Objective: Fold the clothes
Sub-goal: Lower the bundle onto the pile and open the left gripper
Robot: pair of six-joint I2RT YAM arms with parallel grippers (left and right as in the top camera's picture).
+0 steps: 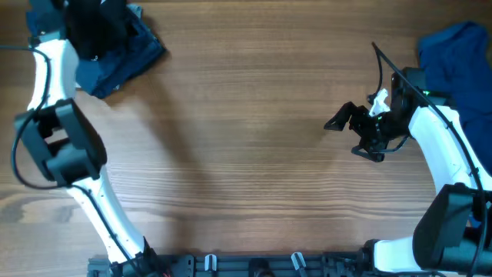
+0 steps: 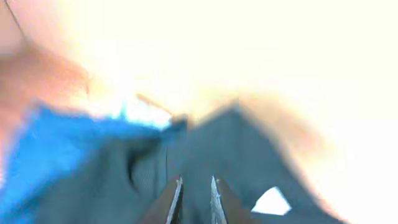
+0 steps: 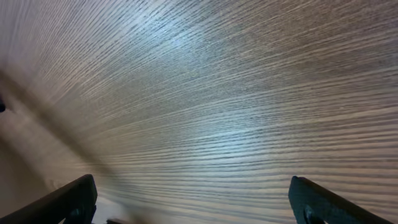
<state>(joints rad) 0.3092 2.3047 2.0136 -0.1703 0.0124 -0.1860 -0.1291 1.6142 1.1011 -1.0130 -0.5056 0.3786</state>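
Wood-grain tabletop point(image 1: 246, 154) carries a dark navy garment point(image 1: 123, 58) at upper left and a royal blue garment point(image 1: 453, 46) at upper right. Left end effector point(image 2: 194, 182) hangs over the dark cloth, fingers narrowly apart; the blur hides whether it grips anything. Right end effector point(image 3: 193, 199) gapes wide above the wood grain

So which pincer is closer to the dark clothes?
Left. The left pincer is right at the dark clothes; the right pincer hangs over the table, far across.
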